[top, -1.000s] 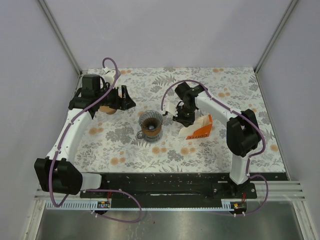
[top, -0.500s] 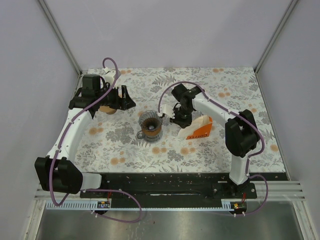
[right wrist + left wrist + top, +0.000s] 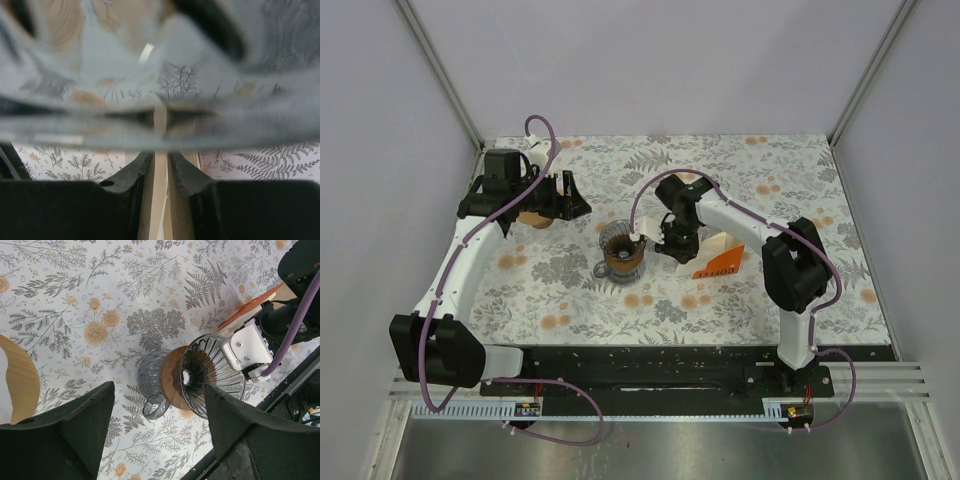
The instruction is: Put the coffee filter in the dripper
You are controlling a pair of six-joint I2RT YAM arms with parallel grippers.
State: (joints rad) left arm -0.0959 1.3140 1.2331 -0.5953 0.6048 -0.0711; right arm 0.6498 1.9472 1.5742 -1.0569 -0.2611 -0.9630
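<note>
The table (image 3: pixel 800 170) is covered with a pale cloth printed with grey ferns and orange flowers. A glass dripper (image 3: pixel 621 250) with a wooden collar stands near its middle, and an orange-and-white filter packet (image 3: pixel 718 266) lies near it on the right, apart from it. A round wooden piece (image 3: pixel 533 219), partly hidden, sits at the back left, and a black mounting plate (image 3: pixel 650 362) runs along the near edge.

Bright, even light falls from overhead; shadows are faint. Ahead of the right gripper (image 3: pixel 160 160) jaws the dripper (image 3: pixel 75 115) smears into heavy blur with one white glint; the coffee filter (image 3: pixel 159 200) between them looks crisper. Beyond the left gripper (image 3: pixel 159 405) jaws all is sharp.
</note>
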